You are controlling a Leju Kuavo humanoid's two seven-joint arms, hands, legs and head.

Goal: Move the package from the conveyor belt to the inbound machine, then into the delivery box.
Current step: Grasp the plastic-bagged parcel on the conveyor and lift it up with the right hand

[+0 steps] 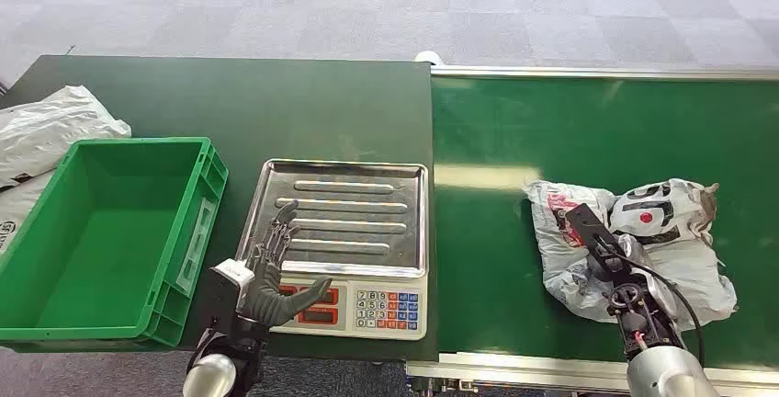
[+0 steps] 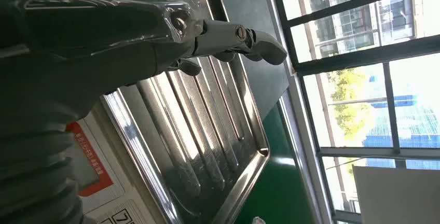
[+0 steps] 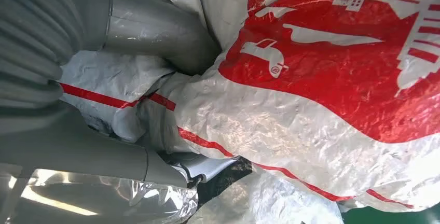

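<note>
- A dark green table (image 1: 230, 103) carries a green delivery box (image 1: 101, 241) and the inbound machine (image 1: 354, 250), beside the conveyor belt (image 1: 597, 130).
- Our left hand (image 1: 276, 273) hovers over the machine's steel pan, fingers (image 2: 259, 45) spread, holding nothing.
- Our right hand (image 1: 602, 245) presses into the package (image 1: 643, 241) on the belt; we cannot tell whether its fingers (image 3: 155, 27) grip.
</note>
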